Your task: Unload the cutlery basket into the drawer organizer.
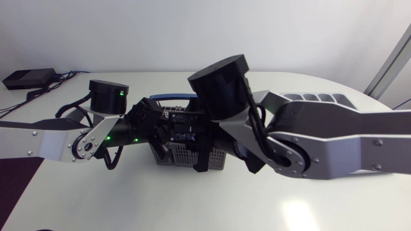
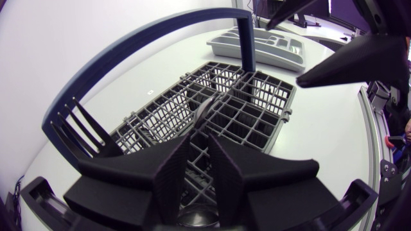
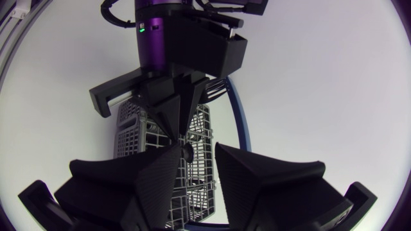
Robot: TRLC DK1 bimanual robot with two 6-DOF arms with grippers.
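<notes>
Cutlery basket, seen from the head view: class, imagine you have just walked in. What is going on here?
Both arms meet over the grey cutlery basket in the middle of the table. The left end effector hangs just above its grid compartments, where a silvery utensil shows. The right end effector, open, hovers facing it from the other side. The drawer organizer sits apart, beyond the basket's blue handle.

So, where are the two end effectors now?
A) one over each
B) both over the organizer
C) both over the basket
C: the left end effector and the right end effector both hang over the grey basket; the organizer lies apart.
</notes>
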